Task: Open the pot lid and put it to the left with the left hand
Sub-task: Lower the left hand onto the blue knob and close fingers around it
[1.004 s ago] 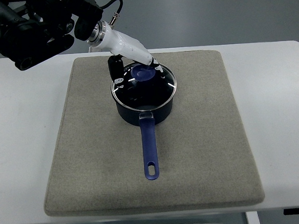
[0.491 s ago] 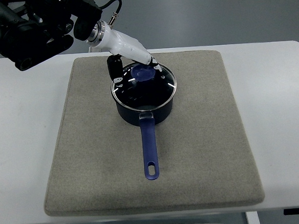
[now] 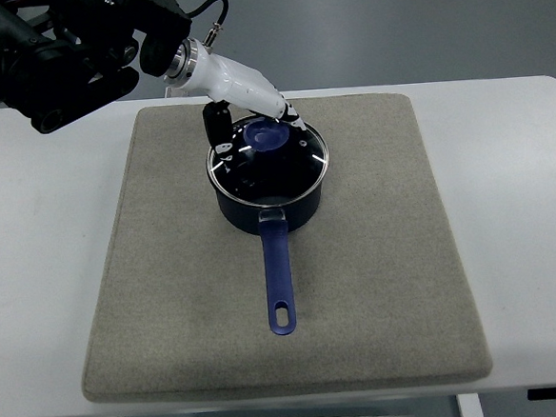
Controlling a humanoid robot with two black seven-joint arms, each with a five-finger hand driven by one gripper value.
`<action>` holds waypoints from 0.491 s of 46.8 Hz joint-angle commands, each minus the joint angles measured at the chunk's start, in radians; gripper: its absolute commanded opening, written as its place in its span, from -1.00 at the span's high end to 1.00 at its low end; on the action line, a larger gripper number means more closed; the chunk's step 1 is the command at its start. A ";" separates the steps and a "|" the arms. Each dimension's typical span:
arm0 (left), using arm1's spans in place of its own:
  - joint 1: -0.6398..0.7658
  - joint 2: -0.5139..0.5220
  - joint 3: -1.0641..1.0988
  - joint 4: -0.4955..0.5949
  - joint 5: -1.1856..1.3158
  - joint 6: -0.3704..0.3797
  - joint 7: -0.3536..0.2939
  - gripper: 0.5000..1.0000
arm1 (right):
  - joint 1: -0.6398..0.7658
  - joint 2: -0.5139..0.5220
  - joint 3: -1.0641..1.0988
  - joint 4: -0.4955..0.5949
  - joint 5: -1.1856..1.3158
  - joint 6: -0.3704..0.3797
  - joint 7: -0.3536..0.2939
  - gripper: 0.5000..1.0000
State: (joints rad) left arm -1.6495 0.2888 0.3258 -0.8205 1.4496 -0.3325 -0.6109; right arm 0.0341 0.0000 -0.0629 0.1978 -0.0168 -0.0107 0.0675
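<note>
White tabletop (image 3: 32,235), grey mat (image 3: 377,259) | blue saucepan (image 3: 269,195) centred, handle at 6 o'clock | left hand (image 3: 252,115) fingers (image 3: 217,127) open around lid knob (image 3: 263,136), glass lid (image 3: 294,164) seated.

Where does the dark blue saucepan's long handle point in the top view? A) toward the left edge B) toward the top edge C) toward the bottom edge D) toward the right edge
C: the blue handle runs from the dark blue saucepan down toward the bottom edge.
</note>
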 commanded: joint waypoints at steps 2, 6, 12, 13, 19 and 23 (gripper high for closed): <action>0.001 0.001 0.001 0.000 0.000 0.007 0.000 -0.88 | 0.000 0.000 0.000 0.000 0.000 0.000 0.000 -0.67; 0.001 0.001 -0.001 0.000 -0.003 0.013 0.000 -0.86 | 0.000 0.000 0.000 0.000 0.000 0.000 0.000 -0.67; -0.001 0.000 0.001 0.000 -0.002 0.010 0.000 -0.87 | 0.000 0.000 0.000 0.000 0.000 0.000 0.000 -0.67; -0.001 0.000 0.001 0.000 -0.002 0.006 0.000 -0.87 | 0.000 0.000 0.000 0.000 0.000 0.000 0.000 -0.67; -0.001 0.000 0.001 0.000 -0.014 -0.023 0.000 -0.91 | 0.000 0.000 0.000 0.000 0.000 0.000 0.000 -0.67; -0.004 0.000 0.001 0.007 -0.015 -0.049 0.000 -0.91 | 0.000 0.000 0.000 0.000 0.000 0.000 0.000 -0.67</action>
State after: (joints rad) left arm -1.6522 0.2884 0.3261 -0.8200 1.4368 -0.3620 -0.6109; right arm 0.0338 0.0000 -0.0629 0.1979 -0.0169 -0.0107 0.0675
